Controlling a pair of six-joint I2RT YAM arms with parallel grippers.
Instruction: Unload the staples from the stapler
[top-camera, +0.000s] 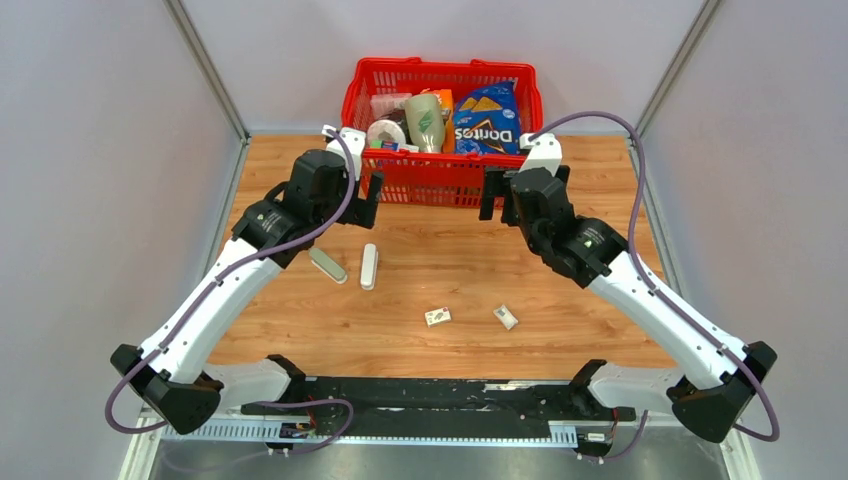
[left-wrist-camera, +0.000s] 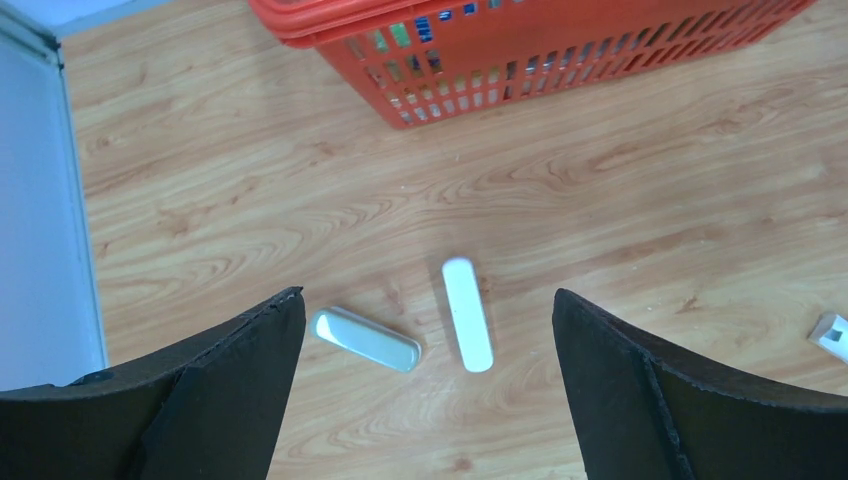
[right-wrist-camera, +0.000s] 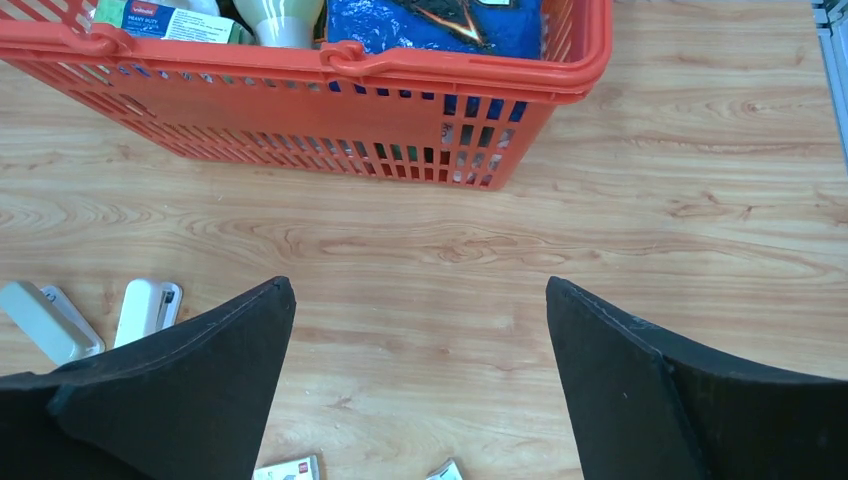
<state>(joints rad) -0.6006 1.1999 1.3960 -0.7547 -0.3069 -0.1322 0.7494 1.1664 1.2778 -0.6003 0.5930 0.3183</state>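
Wood-patterned table (top-camera: 600, 190) is seen between pale walls. The left gripper (left-wrist-camera: 428, 292) is held with its jaws wide apart and nothing is carried in it. The right gripper (right-wrist-camera: 417, 282) is spread in the same way and is also empty. Both are kept above the wood, just before the red basket (top-camera: 440, 187).

The stapler (left-wrist-camera: 468, 315) is found flat on the table, below and slightly ahead of the left gripper, apart from both arms. Its long axis is directed nearly from the near edge toward the basket, with only a small tilt. Which end is hinged cannot be told.

A grey-green bar (left-wrist-camera: 365, 339) of similar length is laid just beside it, at an angle, so the wrong piece could be taken by mistake. Because the stapler is low and smooth, it could be pushed away or turned if the fingers are closed off-centre.
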